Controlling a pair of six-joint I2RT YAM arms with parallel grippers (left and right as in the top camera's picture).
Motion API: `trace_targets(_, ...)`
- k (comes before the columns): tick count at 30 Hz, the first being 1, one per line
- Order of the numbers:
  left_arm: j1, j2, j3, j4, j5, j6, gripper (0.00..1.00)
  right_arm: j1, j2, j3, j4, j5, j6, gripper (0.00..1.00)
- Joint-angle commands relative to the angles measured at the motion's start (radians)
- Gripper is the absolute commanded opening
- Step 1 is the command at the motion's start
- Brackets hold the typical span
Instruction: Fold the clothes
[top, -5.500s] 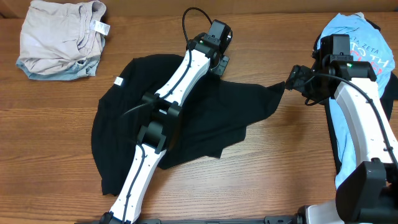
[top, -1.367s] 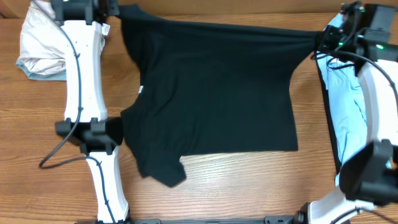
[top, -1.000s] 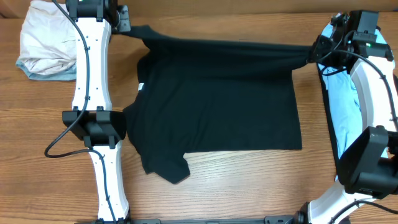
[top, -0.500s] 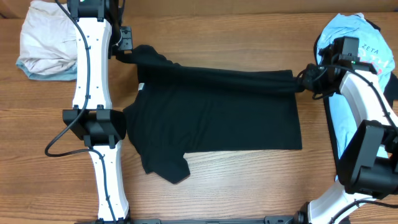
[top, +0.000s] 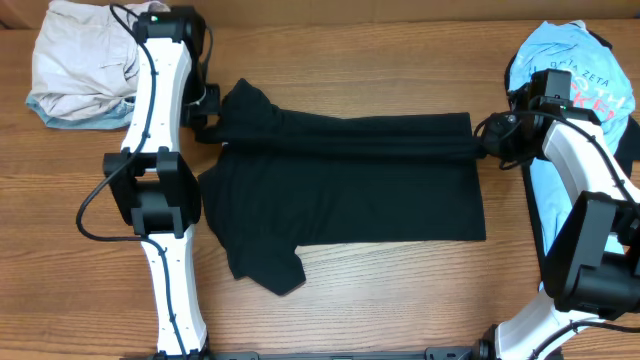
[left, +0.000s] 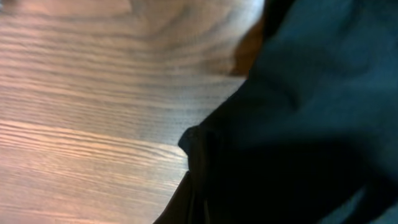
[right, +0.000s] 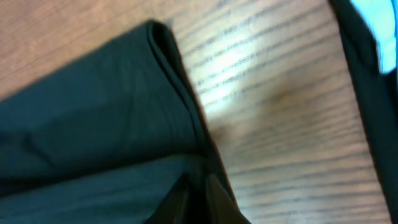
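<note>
A black shirt (top: 350, 190) lies spread on the wooden table (top: 400, 300). Its far edge is held up over it as a long folded band (top: 360, 135). My left gripper (top: 207, 118) sits at the band's left end, shut on the shirt. The left wrist view shows only dark cloth (left: 311, 124) bunched over wood, with the fingers hidden. At the band's right end my right gripper (top: 487, 137) stays pinched on the corner. In the right wrist view its fingertips (right: 214, 196) stand very close together with black cloth (right: 93, 112) between them.
A pile of folded beige and grey clothes (top: 85, 60) lies at the far left corner. A light blue printed shirt (top: 580, 70) lies along the right edge, under my right arm. The shirt's lower left sleeve (top: 265, 270) sticks out toward the front.
Both grippers have come down and toward the front with the shirt's far edge. The stretched edge is still held up over the shirt's body.
</note>
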Motion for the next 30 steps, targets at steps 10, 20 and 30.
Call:
trace_targets(10,0.01,0.011,-0.032,-0.011,-0.001,0.016,0.75,-0.014,-0.019,0.026,-0.079,-0.056,-0.003,0.69)
trace_targets(20,0.01,-0.155,0.227,-0.064,0.114,0.023,0.83,-0.018,-0.226,0.245,-0.275,-0.108,-0.004,0.7)
trace_targets(30,-0.072,-0.516,0.28,-0.065,0.152,0.02,0.81,-0.018,-0.616,0.263,-0.473,-0.069,0.033,0.7)
